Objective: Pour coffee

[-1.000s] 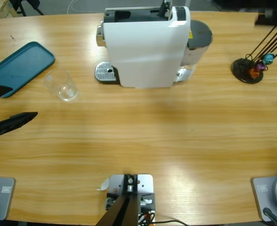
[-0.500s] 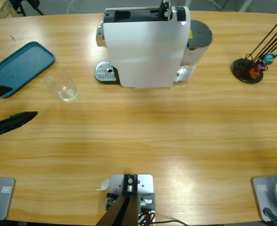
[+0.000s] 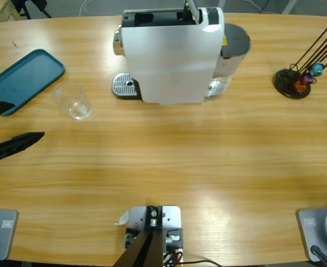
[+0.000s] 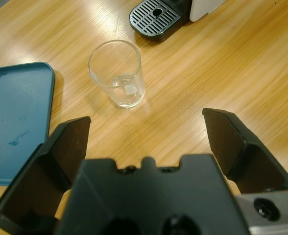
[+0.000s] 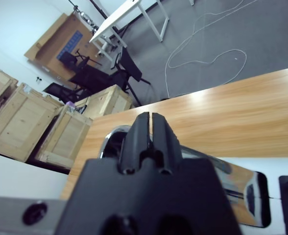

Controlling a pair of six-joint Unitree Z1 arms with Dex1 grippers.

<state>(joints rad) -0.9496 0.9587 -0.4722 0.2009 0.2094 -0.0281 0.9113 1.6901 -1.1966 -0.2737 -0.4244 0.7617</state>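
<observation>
1. Looking down from the high view, a white coffee machine (image 3: 172, 55) stood at 12 o'clock on the wooden table (image 3: 169, 161), its round metal drip grate (image 3: 124, 85) jutting out toward 9 o'clock. A clear glass tumbler (image 3: 73, 101) stood upright at about 10 o'clock, apart from the grate and just beside a teal tray (image 3: 24, 78) lying nearer the 9 o'clock edge. A black capsule stand (image 3: 292, 82) with coloured capsules sat at 2 o'clock. The left gripper (image 3: 2, 125) entered from the 9 o'clock edge, its 2 black jaws spread wide and holding nothing, near the tumbler but not touching it. A slim grey tip (image 3: 192, 10) of a raised lever showed just above the machine's top at 12 o'clock.

2. In the left wrist view, the left gripper (image 4: 146, 125) was released, jaws far apart, with the tumbler (image 4: 117, 73) standing ahead between them at 12 o'clock, clear of both. No coffee could be made out in it; only a faint pale patch showed at its base. The tray (image 4: 16, 112) lay at 9 o'clock, the drip grate (image 4: 155, 17) at 1 o'clock.

3. In the right wrist view, the right gripper (image 5: 150, 128) was clenched, its 2 jaws pressed together with nothing between them, poised over the machine's shiny top (image 5: 232, 176). Wooden crates (image 5: 60, 127) and a grey floor with a white cable (image 5: 203, 56) lay beyond the table.
</observation>
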